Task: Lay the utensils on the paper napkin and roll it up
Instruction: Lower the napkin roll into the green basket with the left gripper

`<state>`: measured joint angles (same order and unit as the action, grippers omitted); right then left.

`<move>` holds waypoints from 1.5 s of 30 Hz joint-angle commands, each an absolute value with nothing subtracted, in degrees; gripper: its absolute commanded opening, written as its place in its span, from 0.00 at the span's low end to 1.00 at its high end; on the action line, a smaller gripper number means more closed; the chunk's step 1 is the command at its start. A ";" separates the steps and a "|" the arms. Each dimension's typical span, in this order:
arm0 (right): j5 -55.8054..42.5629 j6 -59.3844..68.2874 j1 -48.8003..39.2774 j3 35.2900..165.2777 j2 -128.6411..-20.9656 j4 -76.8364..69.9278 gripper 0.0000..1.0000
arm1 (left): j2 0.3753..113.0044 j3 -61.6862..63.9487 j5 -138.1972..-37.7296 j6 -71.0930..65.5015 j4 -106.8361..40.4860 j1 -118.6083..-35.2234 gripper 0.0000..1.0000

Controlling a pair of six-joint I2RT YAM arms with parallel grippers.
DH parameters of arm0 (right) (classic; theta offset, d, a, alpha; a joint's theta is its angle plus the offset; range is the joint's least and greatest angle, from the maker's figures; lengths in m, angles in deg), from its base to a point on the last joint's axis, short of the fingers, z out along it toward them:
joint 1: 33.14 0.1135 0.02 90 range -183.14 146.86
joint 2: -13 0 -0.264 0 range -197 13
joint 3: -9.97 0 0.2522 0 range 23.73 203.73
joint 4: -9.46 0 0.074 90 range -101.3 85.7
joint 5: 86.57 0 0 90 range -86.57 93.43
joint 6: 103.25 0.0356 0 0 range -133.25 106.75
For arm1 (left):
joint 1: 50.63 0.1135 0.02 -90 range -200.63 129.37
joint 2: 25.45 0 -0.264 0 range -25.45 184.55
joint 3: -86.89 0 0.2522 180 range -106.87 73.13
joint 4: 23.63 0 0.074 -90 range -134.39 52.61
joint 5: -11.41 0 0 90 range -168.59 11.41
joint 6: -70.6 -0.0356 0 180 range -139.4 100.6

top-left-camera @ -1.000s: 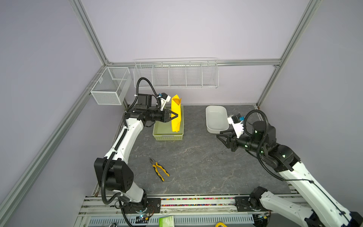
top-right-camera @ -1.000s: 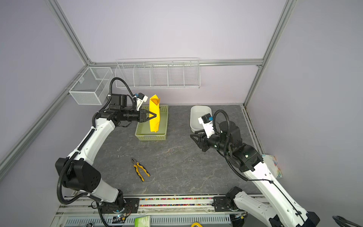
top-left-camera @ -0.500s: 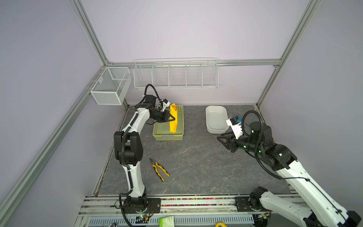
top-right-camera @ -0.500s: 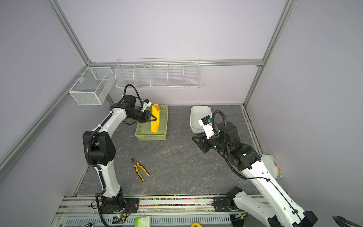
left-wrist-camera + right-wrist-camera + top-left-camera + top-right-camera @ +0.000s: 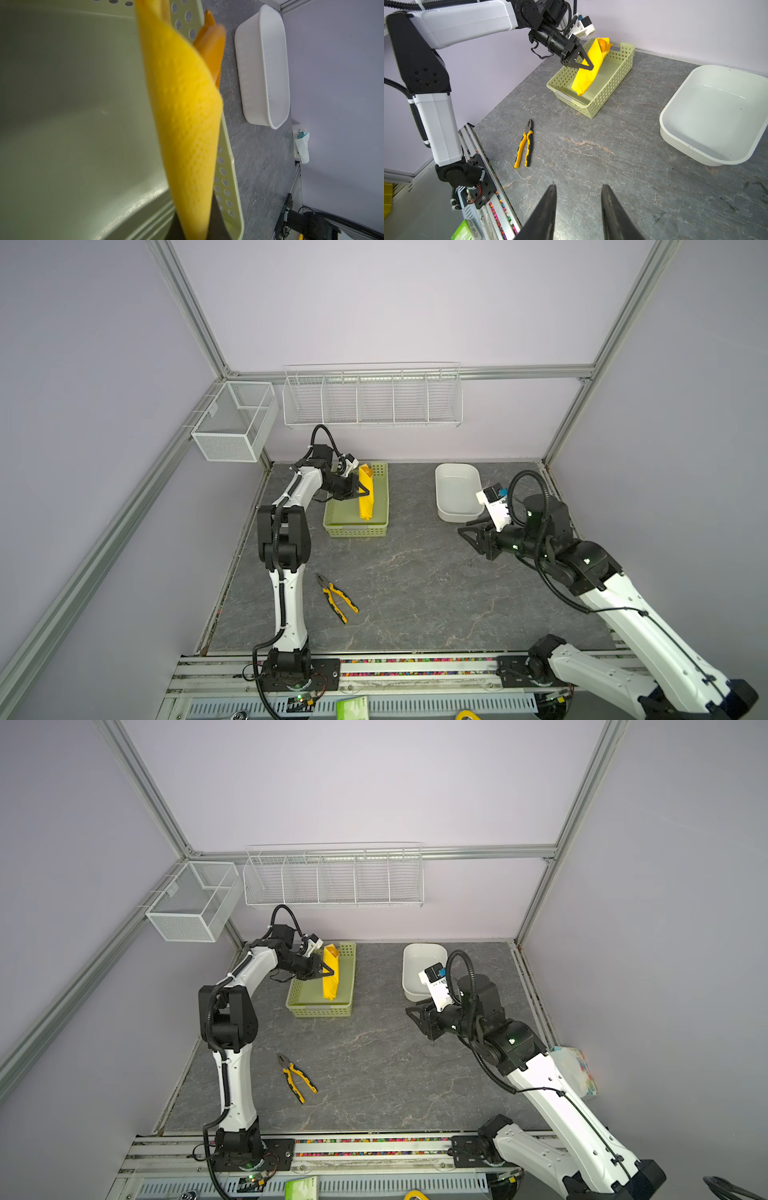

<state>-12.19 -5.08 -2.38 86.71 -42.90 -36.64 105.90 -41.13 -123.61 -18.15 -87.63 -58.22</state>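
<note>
your left gripper pinches the rolled napkin
nearest you, the right gripper hangs spread and empty; past the pliers, the napkin is held tilted, lower end inside the green basket, orange utensils poking from its top.

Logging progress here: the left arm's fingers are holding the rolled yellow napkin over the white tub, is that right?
No. The left fingers hold the rolled yellow napkin over the pale green basket, not the white tub. The right wrist view shows it.

The left jaws pinch rolled paper napkin over green basket.
</note>
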 commanded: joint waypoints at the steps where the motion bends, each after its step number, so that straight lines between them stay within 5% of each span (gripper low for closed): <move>1: -13.90 -6.68 -2.99 85.69 -43.68 -35.32 0.39 | 108.94 -44.47 -125.04 -17.93 -90.06 -58.09 0.00; 36: -18.37 -7.04 -6.25 86.30 -47.34 -34.32 0.40 | 129.28 -64.40 -122.32 -19.72 -102.07 -61.06 0.00; 45: -18.97 -6.76 -6.58 86.48 -47.72 -34.27 0.40 | 129.67 -64.68 -118.62 -20.46 -103.00 -60.95 0.22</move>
